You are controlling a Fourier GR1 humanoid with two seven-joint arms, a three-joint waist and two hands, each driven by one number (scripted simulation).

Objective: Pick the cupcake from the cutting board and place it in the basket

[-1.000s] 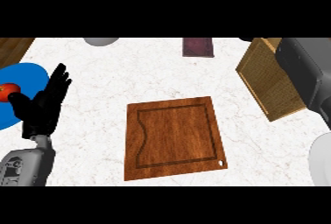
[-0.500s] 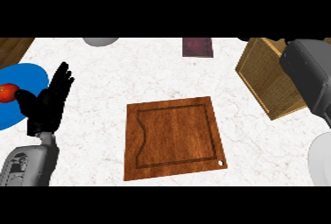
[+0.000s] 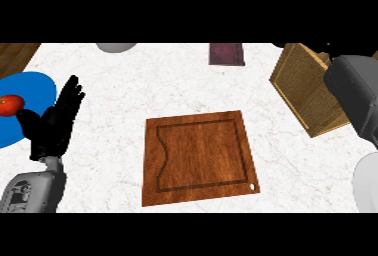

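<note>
Cutting board (image 3: pixel 201 156) bare, no cupcake seen. Left hand (image 3: pixel 55 122) at 9 o'clock, fingers spread, resting. Right forearm (image 3: pixel 354 97) over basket (image 3: pixel 303 87) at 2 o'clock; right hand mostly hidden, cannot tell.

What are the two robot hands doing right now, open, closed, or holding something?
Left robot hand: open, fingers straight and pointing up, resting at the view's left, holding nothing.
Right robot hand: mostly out of view; only a black part of it shows at the top edge, beyond its grey forearm by the basket.

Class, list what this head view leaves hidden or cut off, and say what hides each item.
- Cupcake: not visible anywhere; the cutting board shows bare.
- Right robot hand: mostly cut off by the top band; only a black part of it shows, above its grey forearm crossing the basket.
- Basket interior: partly covered by that forearm.
- Blue plate: cut off by the left edge, partly behind the left robot hand.
- Grey object: cut by the top band.
</note>
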